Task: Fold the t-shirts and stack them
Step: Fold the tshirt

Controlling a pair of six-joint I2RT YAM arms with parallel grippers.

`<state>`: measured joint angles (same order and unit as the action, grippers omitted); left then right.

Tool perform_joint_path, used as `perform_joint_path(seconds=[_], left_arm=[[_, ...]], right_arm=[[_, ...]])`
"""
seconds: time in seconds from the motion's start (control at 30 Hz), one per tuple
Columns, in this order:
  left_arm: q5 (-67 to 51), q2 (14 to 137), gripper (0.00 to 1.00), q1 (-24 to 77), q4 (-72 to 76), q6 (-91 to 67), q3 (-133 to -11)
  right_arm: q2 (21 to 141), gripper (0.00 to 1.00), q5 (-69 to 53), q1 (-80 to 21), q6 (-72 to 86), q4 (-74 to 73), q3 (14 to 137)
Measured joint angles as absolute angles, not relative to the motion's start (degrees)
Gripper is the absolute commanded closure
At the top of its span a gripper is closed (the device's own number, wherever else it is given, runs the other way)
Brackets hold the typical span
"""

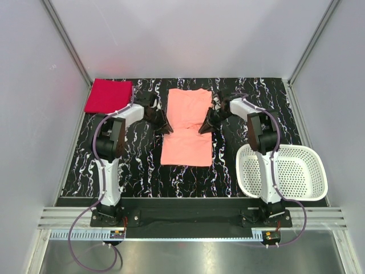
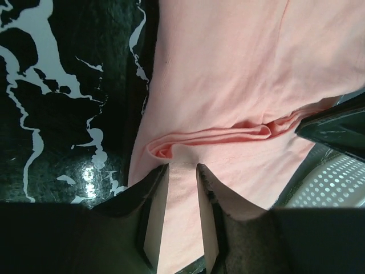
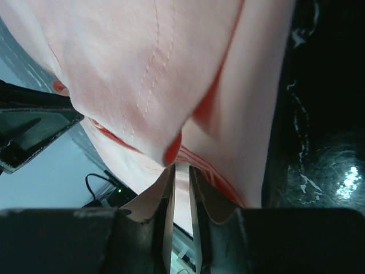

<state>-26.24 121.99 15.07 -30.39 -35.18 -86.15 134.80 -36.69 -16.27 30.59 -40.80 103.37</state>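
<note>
Salmon-pink t-shirt (image 1: pixel 187 114) lies flat in the middle of the black marbled table (image 1: pixel 137 165), its long axis running straight away from the arm bases. A raised crease (image 2: pixel 228 136) crosses it about halfway along. The left gripper (image 1: pixel 163 127) sits at the shirt's left long edge and the right gripper (image 1: pixel 205 127) at its right long edge. Both are level with that crease and point inward at each other, so the cloth lies directly ahead of each set of fingertips and neither arm is the nearer one. In the left wrist view the jaws stand a narrow slot apart, with pink fabric showing in the gap and the ridge just beyond the tips. In the right wrist view the slot is slimmer, and a folded lip of the hem meets the tips. Neither looks like a firm pinch; both read as slightly parted over the edge. The next fold likely depends on both grippers biting the two edges at the same level, then travelling together along the long axis. The crimson t-shirt (image 1: pixel 108 95), already a neat rectangle, rests at the far left corner on the left arm's side. The white perforated basket (image 1: pixel 285 146) stands near the right arm's base.
</note>
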Motion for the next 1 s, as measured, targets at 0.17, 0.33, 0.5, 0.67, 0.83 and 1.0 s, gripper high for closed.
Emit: perform_joint_path(seconds=[0.17,0.33,0.5,0.67,0.83,1.0], left_arm=[[-25.2,119.9,0.66,15.1,-28.8,-35.2,-82.7],[-23.9,116.0,0.65,15.3,-29.4,-34.7,-77.7],[-21.2,114.1,0.58,15.5,-32.6,-33.9,-77.0],[-17.3,111.2,0.4,15.4,-38.0,-32.4,-78.2],[-13.8,103.4,0.35,15.4,-42.1,-30.3,-80.1],[-13.5,90.7,0.33,15.3,-42.3,-28.2,-73.5]], right_arm=[[133.2,0.77,-40.2,-16.2,30.9,-37.3,97.5],[130.6,0.76,-42.1,-16.5,30.5,-35.7,91.8],[130.9,0.72,-39.0,-16.7,27.2,-41.1,96.8],[130.8,0.52,-32.4,-16.6,22.7,-47.4,106.4],[122.6,0.37,-26.3,-16.6,19.5,-50.7,100.2],[106.9,0.37,-23.9,-19.6,17.9,-51.9,81.4]])
